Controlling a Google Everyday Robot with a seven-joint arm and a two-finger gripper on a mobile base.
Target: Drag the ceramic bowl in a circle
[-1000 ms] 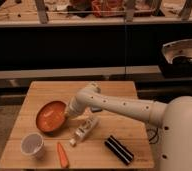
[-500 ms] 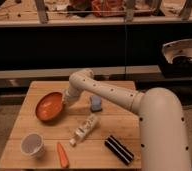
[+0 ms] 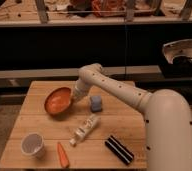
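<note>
On the wooden worktop (image 3: pixel 36 117), a white cup (image 3: pixel 33 145) stands at the front left corner with a carrot (image 3: pixel 62 155) just to its right. Behind them, at the left middle, the ceramic bowl (image 3: pixel 58 101) sits tilted. The gripper (image 3: pixel 75 99) meets the bowl's right rim; whether it is clamped there cannot be told. Further right are a small white bottle (image 3: pixel 85 128) lying on its side, a blue-grey block (image 3: pixel 96 103) and a black striped bar (image 3: pixel 119 149) near the front right edge.

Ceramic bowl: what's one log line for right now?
task: circle drag | ceramic bowl: back-left of table | end effector: at bowl's right rim | blue object: just right of end effector
</note>
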